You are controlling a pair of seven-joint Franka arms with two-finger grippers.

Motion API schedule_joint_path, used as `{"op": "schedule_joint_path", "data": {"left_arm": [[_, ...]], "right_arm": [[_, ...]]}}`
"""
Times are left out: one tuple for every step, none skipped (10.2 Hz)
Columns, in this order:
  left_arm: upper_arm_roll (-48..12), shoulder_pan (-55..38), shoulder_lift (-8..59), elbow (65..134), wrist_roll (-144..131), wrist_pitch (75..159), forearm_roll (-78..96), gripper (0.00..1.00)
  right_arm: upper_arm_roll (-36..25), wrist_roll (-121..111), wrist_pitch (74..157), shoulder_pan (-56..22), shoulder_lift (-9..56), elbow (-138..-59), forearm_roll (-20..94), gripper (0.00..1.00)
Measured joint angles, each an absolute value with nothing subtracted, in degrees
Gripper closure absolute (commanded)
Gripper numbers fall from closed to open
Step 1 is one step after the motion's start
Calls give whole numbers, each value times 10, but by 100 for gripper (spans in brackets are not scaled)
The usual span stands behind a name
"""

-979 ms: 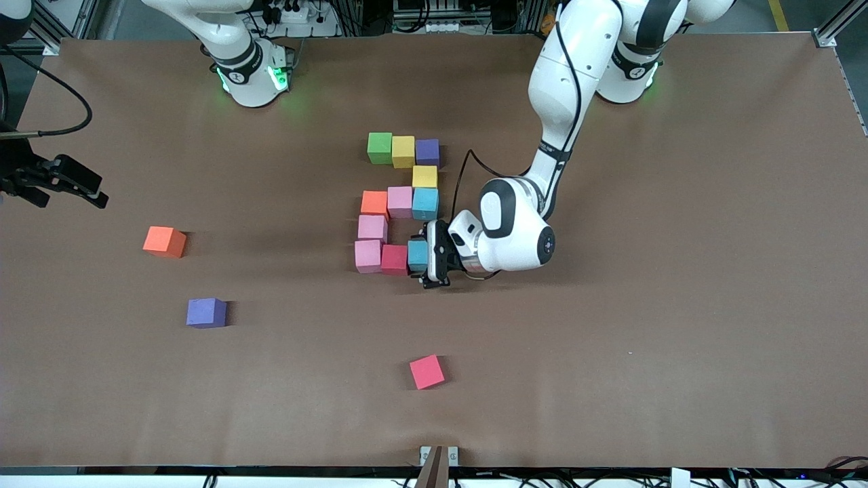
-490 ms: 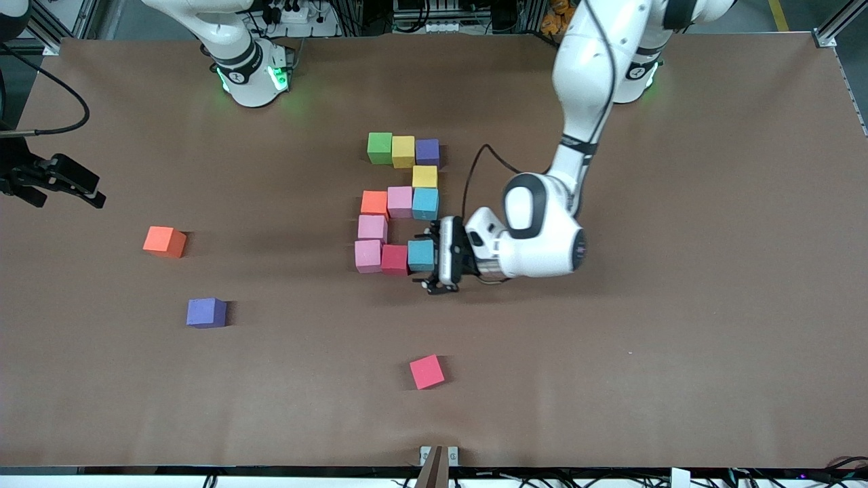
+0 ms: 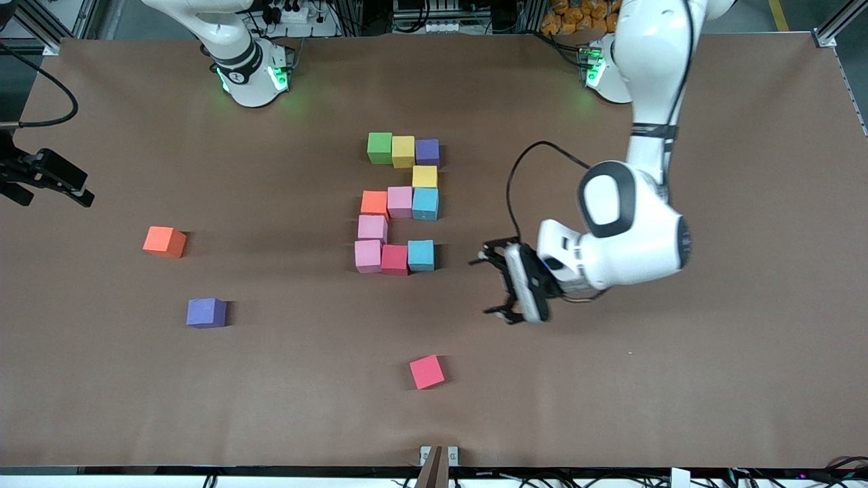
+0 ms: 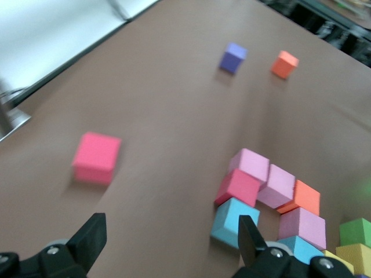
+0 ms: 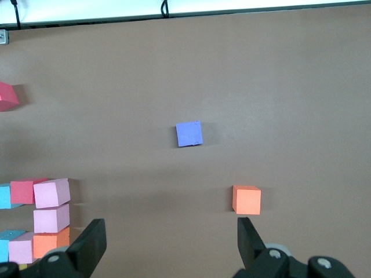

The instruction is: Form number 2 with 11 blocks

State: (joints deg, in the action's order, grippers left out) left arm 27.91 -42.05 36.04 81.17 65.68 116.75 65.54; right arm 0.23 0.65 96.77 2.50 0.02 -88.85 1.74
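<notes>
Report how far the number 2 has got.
Done: the number 2 looks complete with eleven blocks, three rows of three joined by single cubes; the light blue block closes the row nearest the front camera. In hand: nothing; the left gripper is open over bare table, the right gripper is open at its end of the table. Left: seemingly nothing; the spare orange, purple and red blocks lie apart.
</notes>
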Motion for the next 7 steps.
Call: {"op": "schedule_joint_path", "data": {"left_arm": [[289, -411, 348, 811, 577, 1167, 607, 0], [293, -403, 333, 811, 502, 1167, 554, 0], [296, -397, 316, 810, 425, 1167, 487, 0], [297, -391, 301, 810, 368, 1166, 432, 0], [297, -385, 288, 810, 322, 1165, 399, 0], [297, -380, 277, 809, 284, 1159, 378, 0], [297, -376, 264, 808, 236, 1146, 351, 0]], "right_arm": [[2, 6, 968, 25, 0, -885, 17, 0], [2, 6, 965, 25, 0, -881, 17, 0], [1, 6, 959, 25, 0, -875, 17, 0], [0, 6, 956, 26, 0, -871, 17, 0], [-2, 6, 952, 27, 0, -869, 17, 0], [-2, 6, 949, 27, 0, -869, 17, 0], [-2, 7, 948, 27, 0, -869, 17, 0]]}}
